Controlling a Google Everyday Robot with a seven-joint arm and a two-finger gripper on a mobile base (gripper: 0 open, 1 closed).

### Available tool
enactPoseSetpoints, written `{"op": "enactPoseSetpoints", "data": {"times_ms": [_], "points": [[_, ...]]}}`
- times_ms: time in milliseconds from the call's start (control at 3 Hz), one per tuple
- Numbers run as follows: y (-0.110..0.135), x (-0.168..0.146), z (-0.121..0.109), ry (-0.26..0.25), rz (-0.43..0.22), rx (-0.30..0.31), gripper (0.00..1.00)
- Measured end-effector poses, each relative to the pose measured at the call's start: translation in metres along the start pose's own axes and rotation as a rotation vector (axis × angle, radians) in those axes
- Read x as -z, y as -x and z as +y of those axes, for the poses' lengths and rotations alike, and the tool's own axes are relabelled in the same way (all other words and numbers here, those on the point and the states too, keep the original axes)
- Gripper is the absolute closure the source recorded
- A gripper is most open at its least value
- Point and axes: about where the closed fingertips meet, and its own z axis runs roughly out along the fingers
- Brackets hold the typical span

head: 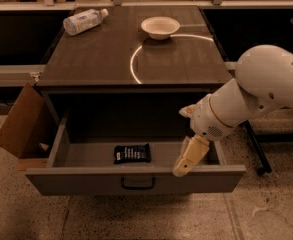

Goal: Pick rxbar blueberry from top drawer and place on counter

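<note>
Dark surface [101, 59] above, top drawer [86, 180] open below it. The hand [188, 158] hangs over the drawer's right end, holding nothing; it is fully open. The rxbar blueberry [132, 153] lies flat mid-drawer, left of it: likely light, wrapper slippery, best pinched across its narrow width.

The arm [258, 89] is presenting smooth white rounded shells with small dark dots. Its cream gripper [184, 165] is sitting above the top drawer [136, 180], right side.

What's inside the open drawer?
I can see the rxbar blueberry lying flat near the middle of the top drawer. The tool hangs over its right end, covering that bit of the floor.
</note>
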Motion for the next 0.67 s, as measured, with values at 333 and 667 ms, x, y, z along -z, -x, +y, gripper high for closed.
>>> {"op": "enactPoseSetpoints", "data": {"times_ms": [333,667], "points": [[0.0,-0.01,-0.005,0.017,-0.004,-0.004,0.0],[0.004,-0.038,-0.023,0.03,-0.023,0.008,0.0]]}}
